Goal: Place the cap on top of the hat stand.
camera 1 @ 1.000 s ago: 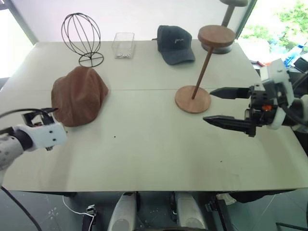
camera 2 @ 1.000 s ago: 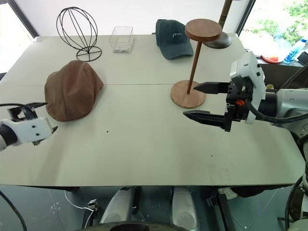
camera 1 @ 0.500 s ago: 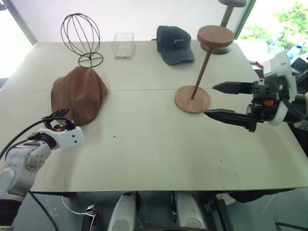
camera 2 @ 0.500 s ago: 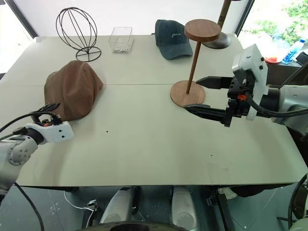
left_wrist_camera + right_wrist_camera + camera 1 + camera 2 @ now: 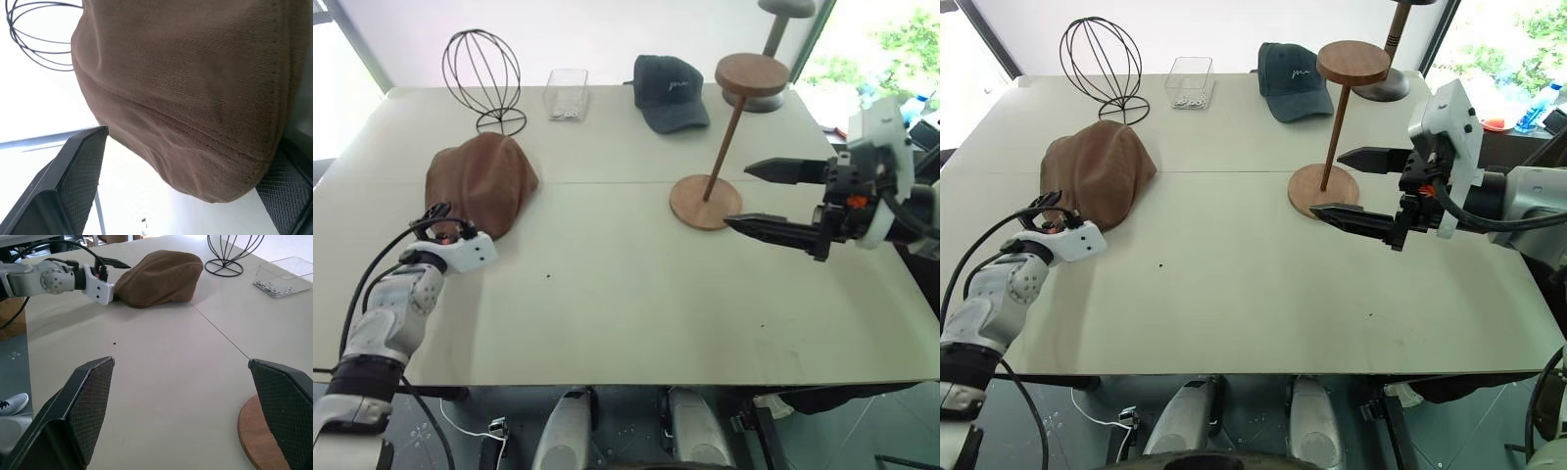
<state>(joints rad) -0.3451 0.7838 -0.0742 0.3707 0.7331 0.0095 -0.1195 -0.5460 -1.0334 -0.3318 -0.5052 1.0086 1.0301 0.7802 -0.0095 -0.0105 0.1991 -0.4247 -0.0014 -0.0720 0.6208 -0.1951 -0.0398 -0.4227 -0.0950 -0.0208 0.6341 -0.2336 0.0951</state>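
One soft reddish-brown cap (image 5: pixel 481 180) lies slumped on the pale surface (image 5: pixel 626 294), and its near edge sits right at the tips of the left hand (image 5: pixel 443 219); in the left wrist view the fabric hangs between that hand's two black fingers (image 5: pixel 73 171), which stand wide apart on either side of the brim without pressing on it. Just past the cap, farther out from the left hand, a black wire head-shaped stand (image 5: pixel 482 76) stands upright, with a small clear plastic box (image 5: pixel 567 93) holding tiny pale bits beside it. Well across the surface from the left hand, the hat stand (image 5: pixel 729 142) stands with its round wooden base flat down, its thin rod tilted and its disc top bare. The right hand (image 5: pixel 759 196) hovers just beside that base, level and pointing across toward the cap, its fingers spread wide with nothing between them; the lower finger's tip reaches over the base's edge, though whether it touches cannot be told. Beyond the hat stand, away from the right hand, a dark grey-blue baseball cap (image 5: pixel 670 90) with small white lettering rests on the surface, well apart from the brown cap.
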